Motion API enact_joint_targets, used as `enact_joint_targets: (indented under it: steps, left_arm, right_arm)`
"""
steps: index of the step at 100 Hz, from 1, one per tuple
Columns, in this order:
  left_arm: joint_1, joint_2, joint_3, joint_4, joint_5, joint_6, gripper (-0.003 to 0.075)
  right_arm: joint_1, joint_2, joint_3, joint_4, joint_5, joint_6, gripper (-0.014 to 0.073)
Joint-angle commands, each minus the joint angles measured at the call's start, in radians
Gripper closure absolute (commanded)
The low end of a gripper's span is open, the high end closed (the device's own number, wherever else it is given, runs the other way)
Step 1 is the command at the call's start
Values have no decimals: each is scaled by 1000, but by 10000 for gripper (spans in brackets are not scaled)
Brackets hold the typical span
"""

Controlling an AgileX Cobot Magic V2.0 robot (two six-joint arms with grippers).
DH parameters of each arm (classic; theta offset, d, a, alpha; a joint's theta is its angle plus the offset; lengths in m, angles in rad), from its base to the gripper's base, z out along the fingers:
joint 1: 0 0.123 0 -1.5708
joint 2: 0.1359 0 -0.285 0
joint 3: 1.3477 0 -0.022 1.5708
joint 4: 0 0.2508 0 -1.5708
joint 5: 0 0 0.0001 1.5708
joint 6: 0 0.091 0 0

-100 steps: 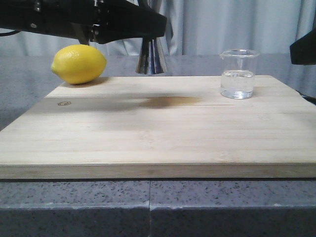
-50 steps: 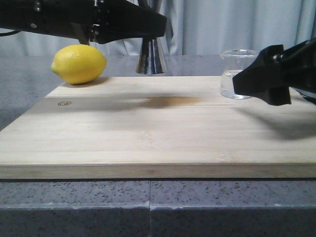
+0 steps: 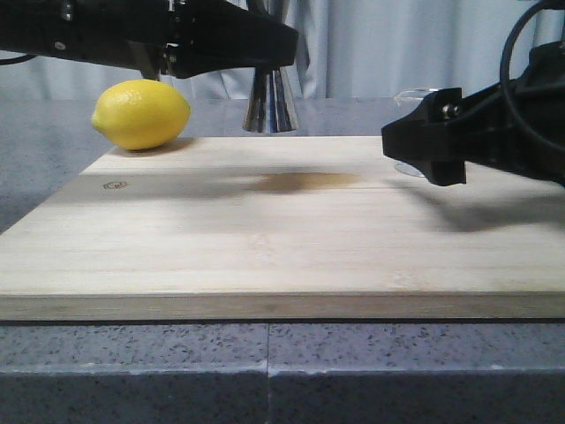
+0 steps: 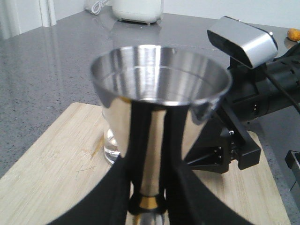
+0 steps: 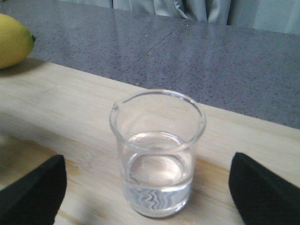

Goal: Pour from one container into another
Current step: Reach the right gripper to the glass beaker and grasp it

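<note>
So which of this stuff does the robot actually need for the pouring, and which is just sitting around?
Part of the job:
- glass beaker, part full of clear liquid, standing on the board
- steel jigger, held in the left hand
- right hand, open on either side of the beaker

Just lying about:
- lemon
- wooden board, only the work surface

From the front, we see the right gripper (image 3: pixel 424 150) hiding nearly all of the beaker (image 3: pixel 415 93) at the board's (image 3: pixel 265 238) far right corner. The left arm (image 3: pixel 150 35) covers the jigger's (image 3: pixel 270 102) narrow middle.
</note>
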Motion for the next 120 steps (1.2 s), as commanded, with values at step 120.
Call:
enact_joint_targets:
  steps: [120]
  left_arm:
    - [-6, -53, -27, -72, 113, -11, 647]
  right_arm:
    - [1, 105, -25, 45, -333, -6, 97]
